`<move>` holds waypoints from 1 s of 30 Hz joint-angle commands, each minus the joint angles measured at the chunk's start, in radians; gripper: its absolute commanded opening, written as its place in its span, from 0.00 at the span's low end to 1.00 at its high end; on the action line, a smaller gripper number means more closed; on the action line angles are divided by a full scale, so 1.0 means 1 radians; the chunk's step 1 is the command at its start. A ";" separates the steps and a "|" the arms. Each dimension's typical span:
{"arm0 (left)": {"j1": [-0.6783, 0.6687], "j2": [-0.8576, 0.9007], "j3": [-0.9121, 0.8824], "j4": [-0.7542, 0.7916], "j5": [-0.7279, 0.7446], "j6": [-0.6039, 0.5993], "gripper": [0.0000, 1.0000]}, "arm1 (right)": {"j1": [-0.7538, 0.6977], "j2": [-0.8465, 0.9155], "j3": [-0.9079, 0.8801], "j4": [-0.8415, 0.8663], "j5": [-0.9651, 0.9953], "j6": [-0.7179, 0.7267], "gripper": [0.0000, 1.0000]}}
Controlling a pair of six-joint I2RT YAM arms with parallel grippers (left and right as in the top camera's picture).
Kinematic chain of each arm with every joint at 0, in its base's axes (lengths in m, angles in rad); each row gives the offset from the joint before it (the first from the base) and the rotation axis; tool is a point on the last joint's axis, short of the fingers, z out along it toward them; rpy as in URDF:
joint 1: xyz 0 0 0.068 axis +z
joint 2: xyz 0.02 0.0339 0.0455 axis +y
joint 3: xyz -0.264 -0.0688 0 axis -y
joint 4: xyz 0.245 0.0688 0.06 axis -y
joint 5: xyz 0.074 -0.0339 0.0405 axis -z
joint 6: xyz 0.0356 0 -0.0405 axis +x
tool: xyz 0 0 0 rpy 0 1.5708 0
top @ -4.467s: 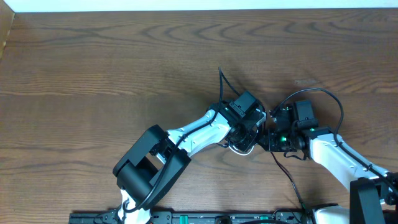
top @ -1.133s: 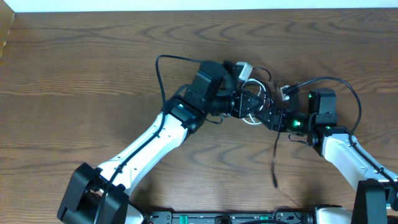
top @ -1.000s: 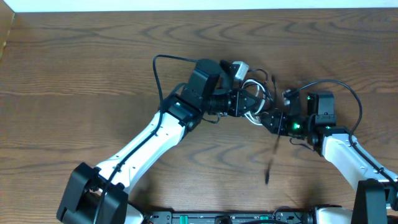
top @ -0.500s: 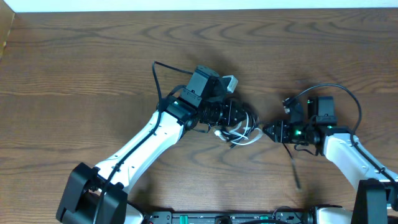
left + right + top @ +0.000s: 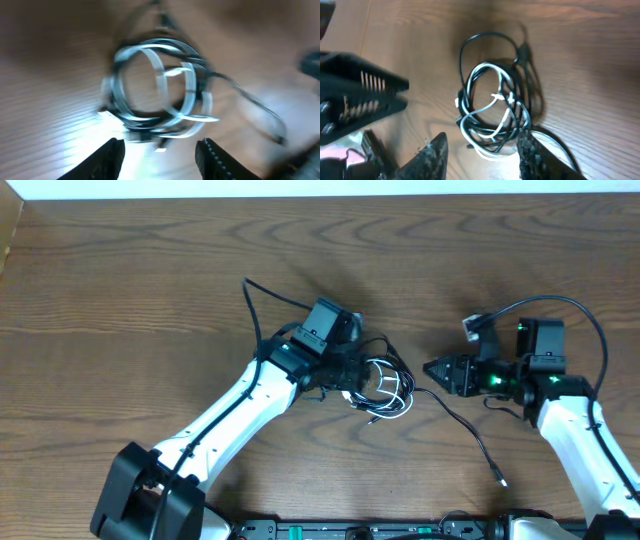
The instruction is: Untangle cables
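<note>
The white cable (image 5: 393, 379) and black cable (image 5: 468, 430) lay coiled together in the middle of the table (image 5: 150, 300), with the black tail trailing near-right. The left gripper (image 5: 160, 149) and right gripper (image 5: 430, 369) flanked the coil, jaws apart and gripping nothing. One would probably do best to pin the white loops while the other slowly drew out the black tail.

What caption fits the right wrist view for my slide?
Open right gripper facing the tangled black and white cables on the wooden table.

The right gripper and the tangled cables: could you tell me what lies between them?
Only bare table, seen overhead; the black cable trails its loose tail just beside that gap.
</note>
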 commanded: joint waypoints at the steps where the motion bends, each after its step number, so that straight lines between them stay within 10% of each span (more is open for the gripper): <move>1: 0.009 0.006 0.008 -0.013 -0.127 0.002 0.50 | 0.053 0.020 0.010 0.002 0.026 -0.019 0.40; 23: 0.006 0.355 -0.008 0.100 0.031 -0.011 0.49 | 0.174 0.247 0.010 0.120 0.164 -0.008 0.38; 26: 0.006 0.371 -0.008 0.109 0.031 -0.006 0.08 | 0.174 0.249 0.010 0.131 0.197 -0.009 0.36; 30: 0.006 0.355 -0.001 0.120 0.031 0.076 0.07 | 0.168 0.244 0.011 0.134 0.204 -0.010 0.33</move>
